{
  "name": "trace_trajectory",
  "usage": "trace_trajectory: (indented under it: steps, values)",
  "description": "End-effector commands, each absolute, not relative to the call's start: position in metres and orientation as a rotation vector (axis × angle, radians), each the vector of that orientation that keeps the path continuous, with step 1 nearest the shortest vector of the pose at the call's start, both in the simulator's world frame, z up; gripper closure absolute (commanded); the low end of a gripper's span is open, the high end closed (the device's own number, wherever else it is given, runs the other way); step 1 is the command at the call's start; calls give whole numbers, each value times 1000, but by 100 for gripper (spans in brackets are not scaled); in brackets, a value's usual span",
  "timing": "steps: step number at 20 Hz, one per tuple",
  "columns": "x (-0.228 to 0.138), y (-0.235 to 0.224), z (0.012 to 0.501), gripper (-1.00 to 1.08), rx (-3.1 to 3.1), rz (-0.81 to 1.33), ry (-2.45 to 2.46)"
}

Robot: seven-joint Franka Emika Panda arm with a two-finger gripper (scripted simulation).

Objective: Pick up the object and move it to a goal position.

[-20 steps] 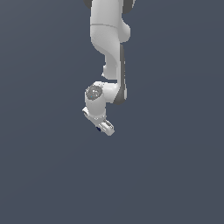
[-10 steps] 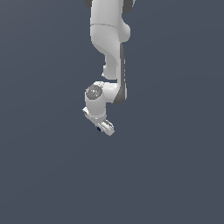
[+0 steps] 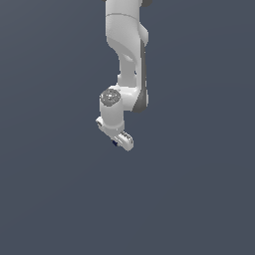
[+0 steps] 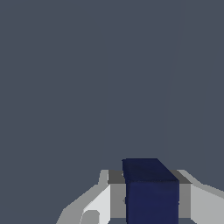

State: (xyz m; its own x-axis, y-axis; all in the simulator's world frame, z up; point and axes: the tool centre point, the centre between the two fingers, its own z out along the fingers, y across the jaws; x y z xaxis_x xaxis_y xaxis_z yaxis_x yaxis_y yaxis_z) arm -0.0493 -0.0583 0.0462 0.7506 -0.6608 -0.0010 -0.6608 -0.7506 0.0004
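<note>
Fingers [image 4: 192,199] of the gripper [image 3: 121,141] press against both sides of the dark navy-blue object [image 4: 151,192], closed only as far as its width allows. From the wrist view it is a block with flat faces and square edges. In the exterior view only a dark speck of it shows under the gripper, below the white arm [image 3: 125,45], against plain grey.
</note>
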Motion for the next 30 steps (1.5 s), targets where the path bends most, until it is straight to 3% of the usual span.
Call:
trace_trajectory:
  steps: [1,22,30]
  values:
    - [-50,-51,62,108,-2939,0,1109]
    - [-63,46,278,108,-2941,-2,1112]
    - [-64,74,338,108,-2941,-1,1110]
